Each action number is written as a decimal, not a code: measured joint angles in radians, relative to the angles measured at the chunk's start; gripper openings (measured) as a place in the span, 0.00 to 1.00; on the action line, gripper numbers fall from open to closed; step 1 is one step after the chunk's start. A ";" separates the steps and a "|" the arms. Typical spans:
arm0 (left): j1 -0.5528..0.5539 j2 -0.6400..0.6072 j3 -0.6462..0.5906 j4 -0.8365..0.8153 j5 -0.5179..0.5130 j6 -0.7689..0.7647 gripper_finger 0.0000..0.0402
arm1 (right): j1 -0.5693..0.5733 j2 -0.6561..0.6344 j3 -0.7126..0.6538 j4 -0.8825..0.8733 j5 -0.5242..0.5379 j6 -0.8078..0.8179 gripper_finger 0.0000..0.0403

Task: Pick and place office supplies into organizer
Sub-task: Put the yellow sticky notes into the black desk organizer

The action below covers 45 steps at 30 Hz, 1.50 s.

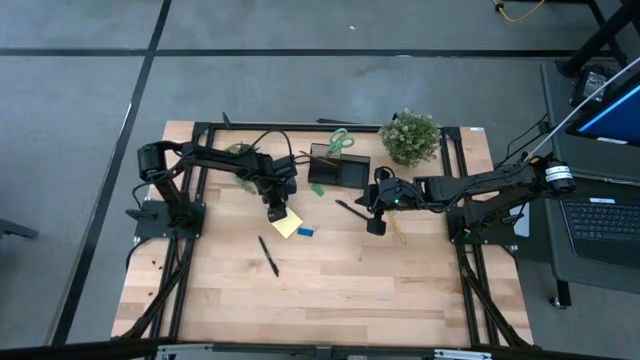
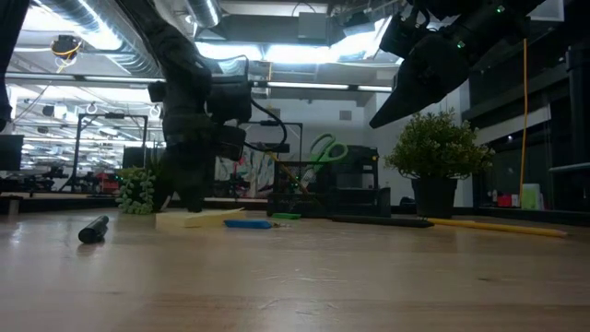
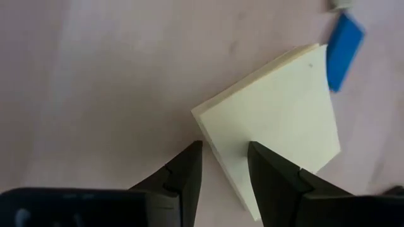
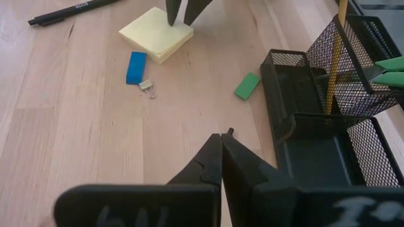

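The left end effector [image 3: 221,165] stands parted astride one corner of the square yellow sticky-note pad [image 3: 278,120]; the right end effector [image 4: 222,154] hangs clenched, empty, farther away.

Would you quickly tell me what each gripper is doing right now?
Left gripper: open, straddling the sticky-note pad edge, not yet gripping.
Right gripper: shut, empty.
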 joint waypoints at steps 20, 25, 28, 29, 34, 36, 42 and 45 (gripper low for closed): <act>-0.001 0.074 0.005 0.040 0.075 -0.002 0.19 | 0.000 0.000 0.000 -0.001 0.000 0.001 0.02; 0.000 0.068 0.003 0.045 0.089 0.018 0.02 | 0.000 0.000 0.000 0.000 0.000 0.001 0.02; -0.001 0.051 0.001 0.043 0.081 0.040 0.01 | 0.000 0.000 0.000 0.000 0.000 0.002 0.02; -0.003 0.043 0.001 0.040 0.075 0.056 0.01 | 0.000 0.000 0.000 0.000 0.000 0.002 0.02; 0.000 0.006 -0.004 0.027 0.033 0.070 0.01 | 0.000 0.000 0.000 0.000 0.000 0.002 0.02; 0.005 -0.014 -0.004 0.025 0.021 0.070 0.00 | 0.000 0.000 0.000 0.000 0.000 0.002 0.02; 0.014 -0.104 -0.004 0.033 0.006 0.065 0.00 | 0.000 0.000 0.000 0.000 0.000 0.002 0.02; 0.014 -0.160 -0.004 0.039 -0.017 0.064 0.00 | 0.000 0.000 0.000 0.001 0.000 0.001 0.02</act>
